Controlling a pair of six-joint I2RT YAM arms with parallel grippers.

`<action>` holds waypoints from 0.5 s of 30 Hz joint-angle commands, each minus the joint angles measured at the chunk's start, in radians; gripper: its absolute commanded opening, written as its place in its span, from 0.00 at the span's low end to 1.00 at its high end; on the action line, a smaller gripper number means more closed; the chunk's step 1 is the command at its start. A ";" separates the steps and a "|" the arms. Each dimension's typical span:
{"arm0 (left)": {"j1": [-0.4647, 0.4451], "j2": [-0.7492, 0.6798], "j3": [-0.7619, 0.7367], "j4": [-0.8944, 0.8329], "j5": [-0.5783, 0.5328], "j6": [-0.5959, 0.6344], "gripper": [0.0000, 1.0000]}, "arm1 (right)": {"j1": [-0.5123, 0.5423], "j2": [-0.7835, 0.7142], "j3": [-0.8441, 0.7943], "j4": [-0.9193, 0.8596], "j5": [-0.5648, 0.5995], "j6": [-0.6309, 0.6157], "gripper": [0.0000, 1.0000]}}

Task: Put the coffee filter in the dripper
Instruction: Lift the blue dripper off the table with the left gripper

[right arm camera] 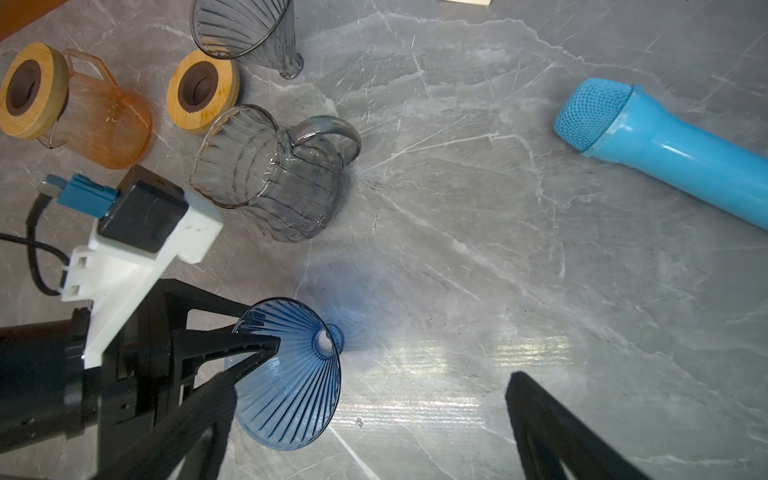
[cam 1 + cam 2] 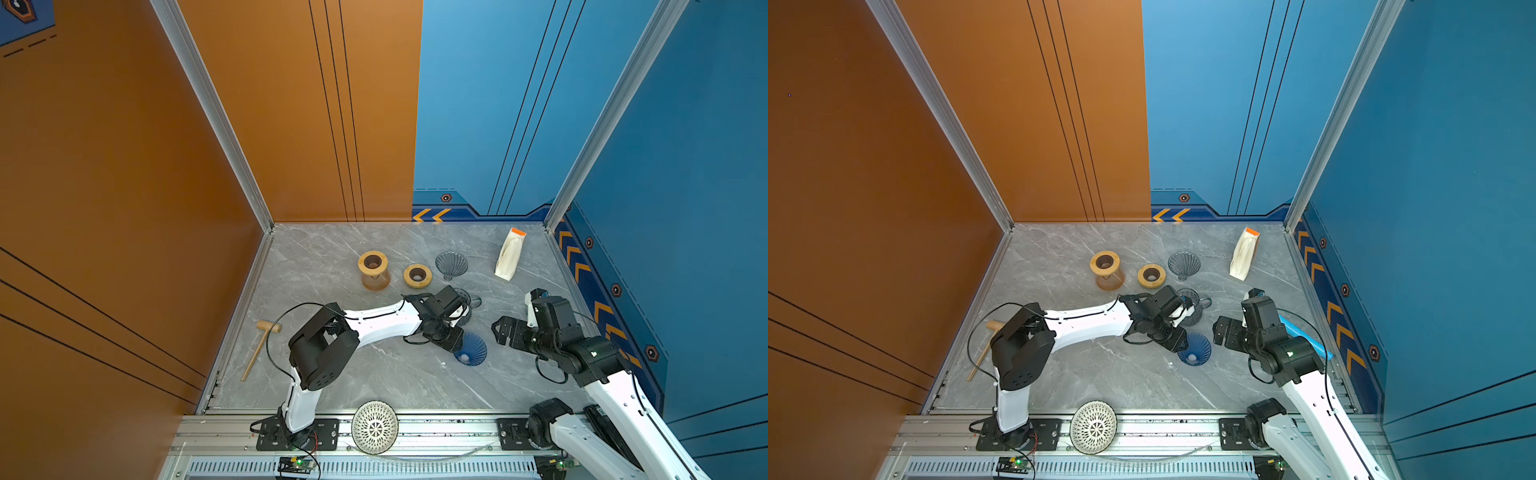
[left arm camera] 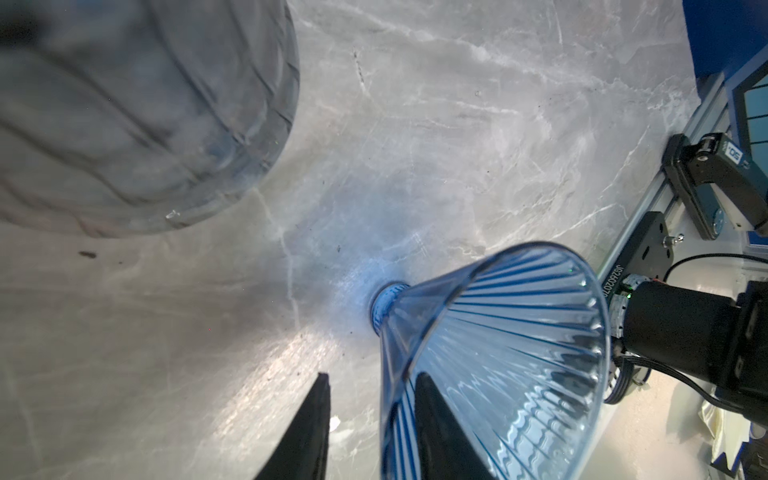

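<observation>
The blue ribbed dripper (image 2: pixel 471 351) (image 2: pixel 1194 351) stands upright on the grey marble table (image 2: pixel 374 374). My left gripper (image 2: pixel 455 338) (image 3: pixel 372 376) straddles its rim. One finger is inside the cone and the other outside, with a gap still showing beside the wall (image 3: pixel 519 353), and the gripper is closing. In the right wrist view the same fingers (image 1: pixel 276 340) reach into the dripper (image 1: pixel 291 386). My right gripper (image 2: pixel 497 332) (image 1: pixel 372 379) hovers wide open and empty just right of the dripper. A white coffee filter pack with an orange top (image 2: pixel 509 255) (image 2: pixel 1244 255) lies at the back right.
A clear glass pitcher (image 1: pixel 270 178) stands just behind the left gripper. Behind it are a grey dripper (image 2: pixel 451 264), a loose wooden lid (image 2: pixel 417 275) and an orange carafe with a wooden lid (image 2: pixel 374 270). Elsewhere: blue microphone (image 1: pixel 665 153), wooden mallet (image 2: pixel 259 347), white lattice bowl (image 2: pixel 375 427).
</observation>
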 commanded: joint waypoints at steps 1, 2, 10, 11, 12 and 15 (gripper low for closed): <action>-0.013 0.013 0.017 -0.017 -0.033 -0.007 0.34 | -0.005 0.007 -0.009 0.019 0.007 -0.021 1.00; -0.013 0.015 0.017 -0.017 -0.037 -0.009 0.32 | -0.005 0.006 -0.010 0.018 0.012 -0.021 1.00; -0.013 0.006 0.011 -0.011 -0.051 -0.018 0.23 | -0.007 -0.016 -0.026 0.022 0.021 -0.020 1.00; -0.014 0.004 0.011 -0.011 -0.053 -0.017 0.23 | -0.006 -0.017 -0.026 0.023 0.021 -0.020 1.00; -0.014 0.004 0.011 -0.010 -0.057 -0.018 0.23 | -0.006 -0.017 -0.025 0.023 0.022 -0.020 1.00; -0.014 -0.001 0.006 -0.009 -0.064 -0.020 0.21 | -0.006 -0.015 -0.023 0.025 0.018 -0.027 1.00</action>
